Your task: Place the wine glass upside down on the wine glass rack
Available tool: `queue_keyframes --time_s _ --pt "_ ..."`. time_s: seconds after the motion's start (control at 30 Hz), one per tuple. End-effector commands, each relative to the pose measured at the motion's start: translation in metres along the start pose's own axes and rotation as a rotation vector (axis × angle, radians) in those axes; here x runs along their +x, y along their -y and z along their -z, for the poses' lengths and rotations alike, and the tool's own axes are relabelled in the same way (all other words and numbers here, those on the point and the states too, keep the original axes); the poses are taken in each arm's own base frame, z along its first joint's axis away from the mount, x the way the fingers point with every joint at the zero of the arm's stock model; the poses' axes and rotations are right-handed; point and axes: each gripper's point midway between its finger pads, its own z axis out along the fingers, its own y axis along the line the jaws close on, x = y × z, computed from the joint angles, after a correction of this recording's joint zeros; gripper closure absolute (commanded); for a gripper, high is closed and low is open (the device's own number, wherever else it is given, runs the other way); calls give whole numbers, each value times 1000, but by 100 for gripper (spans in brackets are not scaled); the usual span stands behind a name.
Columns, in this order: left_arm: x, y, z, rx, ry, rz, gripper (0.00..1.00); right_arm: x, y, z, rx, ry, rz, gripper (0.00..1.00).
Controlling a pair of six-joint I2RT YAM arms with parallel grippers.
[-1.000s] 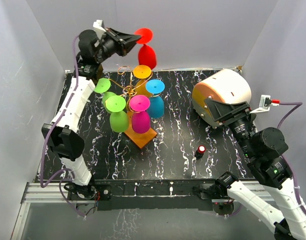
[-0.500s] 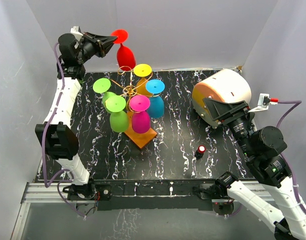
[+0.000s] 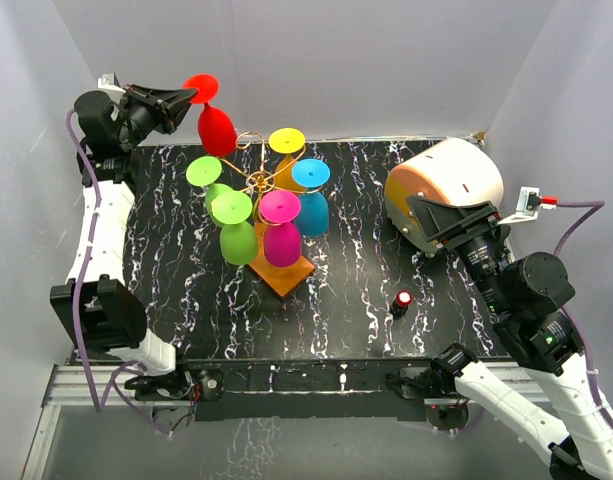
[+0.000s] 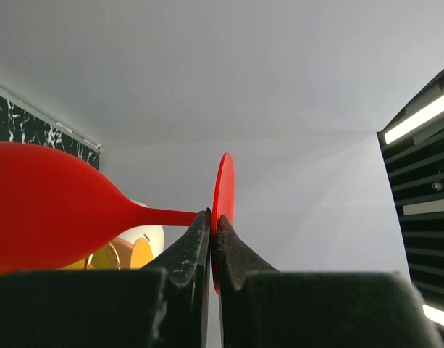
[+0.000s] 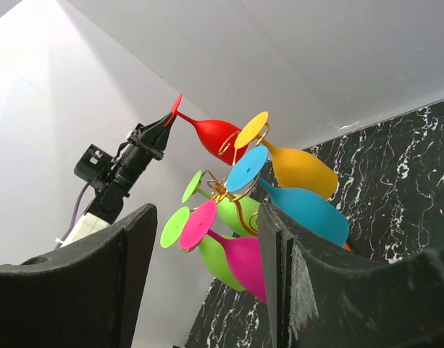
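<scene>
The red wine glass hangs aloft at the back-left, foot uppermost and bowl low. It sits close beside the left side of the wine glass rack; I cannot tell whether it touches the wire. Its long axis slopes from the foot down and right towards a gold scroll arm that appears vacant. The left gripper is clamped tight on the foot itself, so the glass extends from its tips towards the rack. The right gripper stands wide and empty, well apart. I judge the left arm alone is placed to hang the glass.
</scene>
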Motion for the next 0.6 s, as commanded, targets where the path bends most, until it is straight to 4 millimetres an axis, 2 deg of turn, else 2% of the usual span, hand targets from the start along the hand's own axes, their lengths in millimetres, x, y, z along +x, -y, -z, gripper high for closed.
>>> queue_keyframes --time_s 0.0,0.1,0.27,0.57 --pt "23 29 24 54 -29 -71 100 -6 -8 -2 -34 27 -1 44" --pt "27 28 29 45 -33 -65 100 -3 -7 -4 -32 20 -5 44" --pt "32 10 31 9 -47 -6 100 0 -6 -6 -34 11 -12 44" --pt "37 -5 33 -42 -71 6 100 1 -6 -7 -36 8 -18 44"
